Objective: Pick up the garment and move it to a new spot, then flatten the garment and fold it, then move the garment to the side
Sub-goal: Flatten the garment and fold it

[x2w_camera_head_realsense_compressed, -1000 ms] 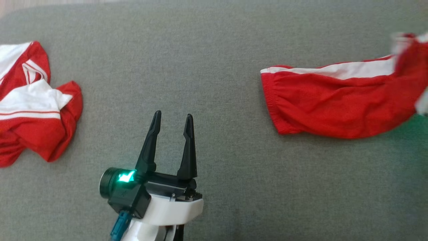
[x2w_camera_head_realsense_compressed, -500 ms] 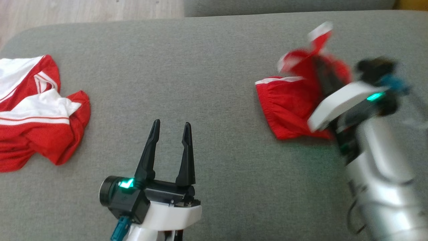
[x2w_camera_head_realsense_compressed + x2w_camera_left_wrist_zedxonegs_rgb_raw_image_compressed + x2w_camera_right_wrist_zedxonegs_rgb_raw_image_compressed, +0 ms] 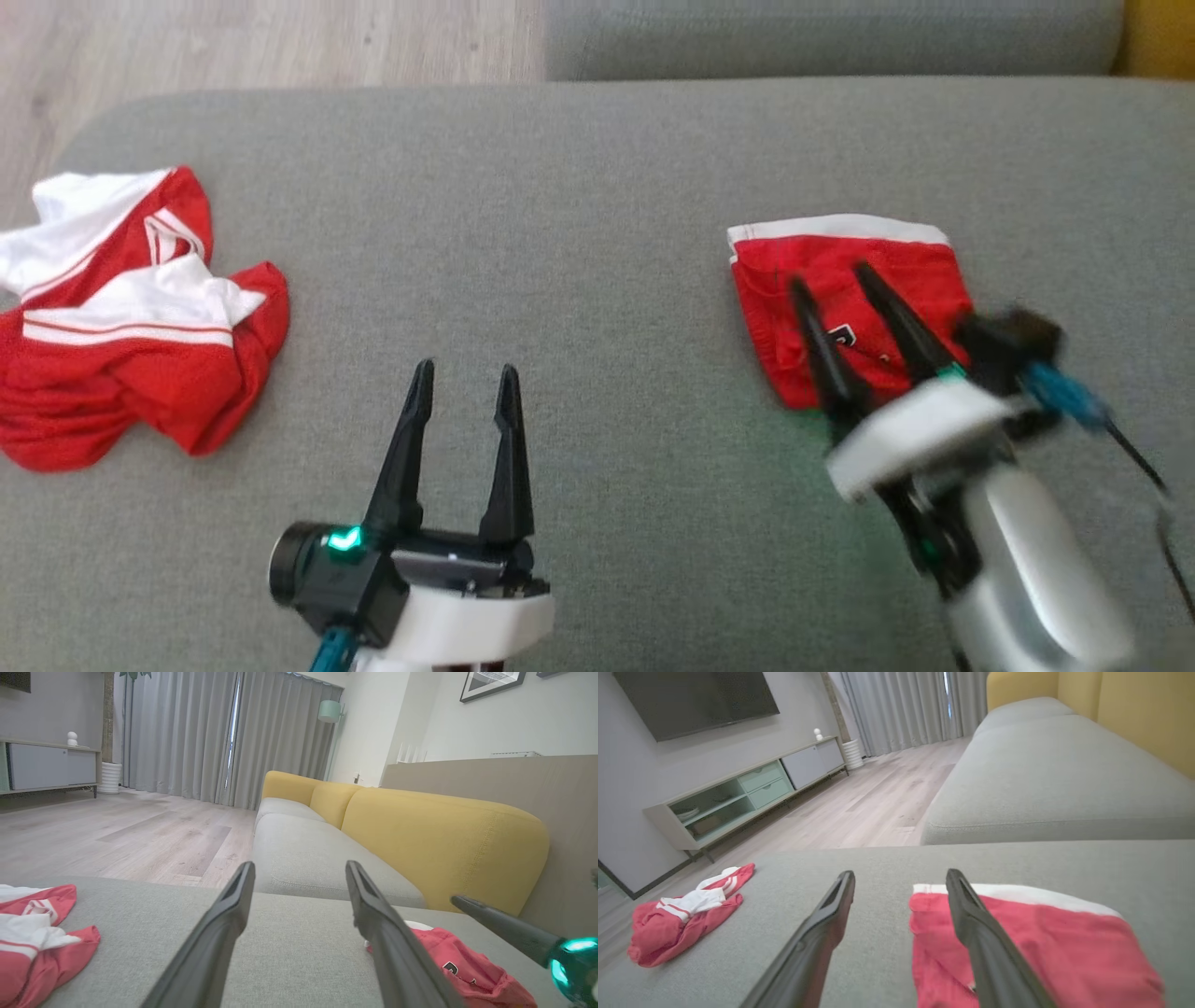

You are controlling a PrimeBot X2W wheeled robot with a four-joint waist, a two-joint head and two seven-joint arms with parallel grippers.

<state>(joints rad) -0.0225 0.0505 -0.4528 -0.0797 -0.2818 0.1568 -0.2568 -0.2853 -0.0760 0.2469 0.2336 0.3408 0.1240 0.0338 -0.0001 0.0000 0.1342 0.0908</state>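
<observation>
Nearest, the left gripper is held spread and empty over the bare grey cushion. Just beyond, the right gripper has been opened within the last second. The red garment, gripped and swung over half a second ago, is now released and laid doubled on the cushion beneath the parted fingers. The fold is judged done; the move aside is left. Open cushion is offered between the garment and a crumpled red-and-white piece at the left edge. Farther on, the cushion's rim is met by wooden floor.
</observation>
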